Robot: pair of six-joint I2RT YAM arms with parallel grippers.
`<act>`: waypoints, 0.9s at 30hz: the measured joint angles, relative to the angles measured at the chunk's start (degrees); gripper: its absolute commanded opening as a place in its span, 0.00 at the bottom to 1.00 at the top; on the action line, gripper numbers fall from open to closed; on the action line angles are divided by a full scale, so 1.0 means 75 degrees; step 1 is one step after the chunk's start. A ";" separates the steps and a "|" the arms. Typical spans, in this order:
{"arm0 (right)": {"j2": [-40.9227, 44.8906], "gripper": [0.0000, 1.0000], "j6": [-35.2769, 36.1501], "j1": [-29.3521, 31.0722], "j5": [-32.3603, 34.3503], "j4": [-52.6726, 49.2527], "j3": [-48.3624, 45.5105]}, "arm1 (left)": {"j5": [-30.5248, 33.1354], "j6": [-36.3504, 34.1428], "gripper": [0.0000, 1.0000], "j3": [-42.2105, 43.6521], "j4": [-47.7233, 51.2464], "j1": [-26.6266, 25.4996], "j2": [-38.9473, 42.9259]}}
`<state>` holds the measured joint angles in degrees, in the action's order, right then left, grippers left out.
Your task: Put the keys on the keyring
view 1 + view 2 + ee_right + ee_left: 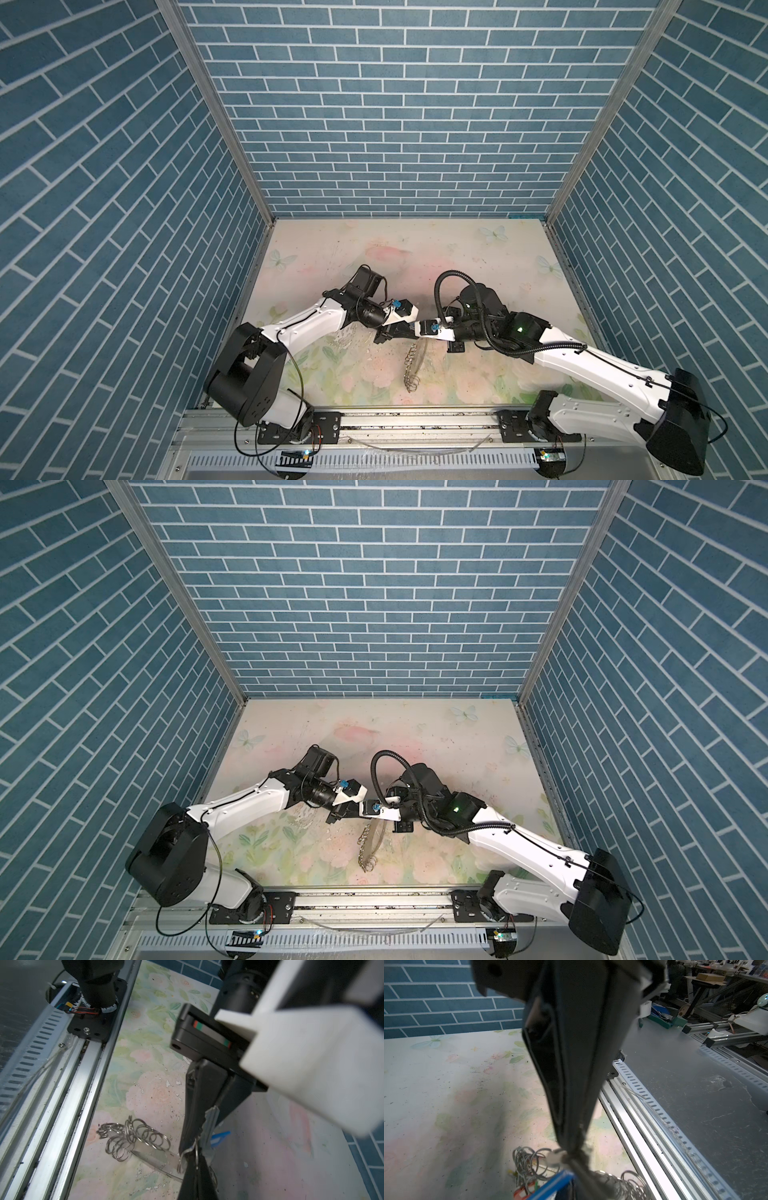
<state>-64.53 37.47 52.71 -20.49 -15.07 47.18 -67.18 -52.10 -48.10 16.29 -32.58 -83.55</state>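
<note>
Right wrist view: the right gripper (194, 1159) is clamping shut on the blue-tagged key, while the left gripper (572, 1154) is pinching one end of the keyring right against it. Both should be working slowly here, one holding the ring steady, the other twisting the key along the coil. Farther off, the linked split rings (135, 1136) are hanging above the floral table (415, 249).

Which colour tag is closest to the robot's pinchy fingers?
The blue tag, right beside the left gripper's shut tips; the red tag lies farther off, by the small rings.
</note>
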 measured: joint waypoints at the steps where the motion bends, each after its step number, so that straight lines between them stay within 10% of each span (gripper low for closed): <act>1: -0.0035 0.00 -0.0152 -0.0058 0.0233 -0.0003 0.0009 | 0.0000 0.0029 0.00 0.0117 -0.0131 0.0020 0.0087; 18: -0.0463 0.00 -0.3223 -0.0423 0.1090 -0.1137 0.0755 | 0.0787 0.5257 0.00 0.2801 -0.7970 0.0685 -0.0131; 27: -0.0901 0.00 -0.3474 -0.0361 0.1247 -0.1035 0.0746 | 0.1274 0.6490 0.00 0.2894 -0.9460 0.0653 -0.0248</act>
<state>-71.29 11.42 50.00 -11.14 -22.83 52.77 -57.63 -3.42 -26.39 -54.65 -27.68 -85.41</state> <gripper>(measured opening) 0.042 0.044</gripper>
